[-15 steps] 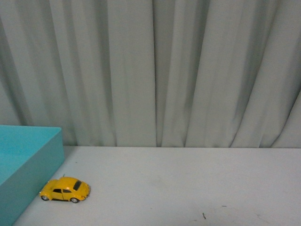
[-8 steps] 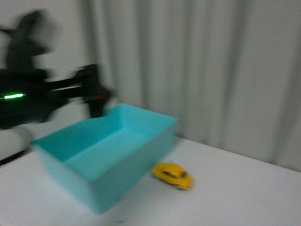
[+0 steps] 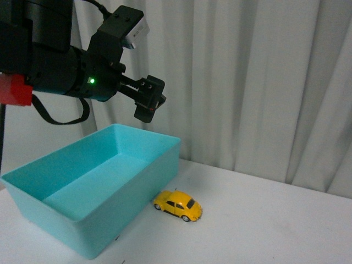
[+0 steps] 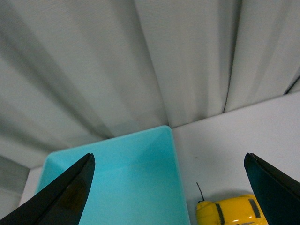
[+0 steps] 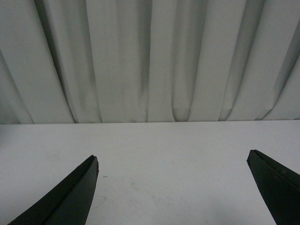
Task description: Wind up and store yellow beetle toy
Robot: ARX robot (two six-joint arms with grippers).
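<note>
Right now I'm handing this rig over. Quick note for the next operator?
Left gripper: open, empty, raised high by the teal bin.
Right gripper: open, empty, over the white table.
Yellow beetle toy: on its wheels on the table, just outside the bin's wall.
Done: nothing evident; the toy is ungrasped and the bin holds nothing.
Left: grasp the toy, wind it up, store it, presumably in the bin.

Pale pleated curtain [image 3: 264, 82] hangs behind a white table [image 3: 275, 231].
</note>
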